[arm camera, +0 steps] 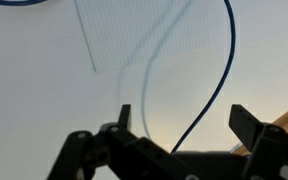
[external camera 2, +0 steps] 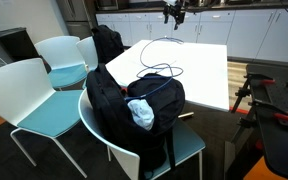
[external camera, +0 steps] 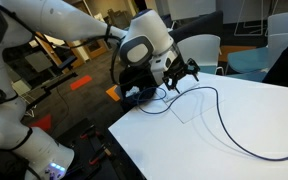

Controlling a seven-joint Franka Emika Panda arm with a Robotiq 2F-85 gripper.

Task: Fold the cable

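Gripper spread wide, holding nothing, hanging over table. Cable lies loose on table, running below gap between jaws. Step looks like: getting ready to grab. Next: go down, pinch cable, carry it over onto itself.

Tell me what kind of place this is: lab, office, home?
Probably an office break room or kitchenette: white cabinets line the back wall, teal-seated chairs stand at a white table, and a backpack sits on one chair.
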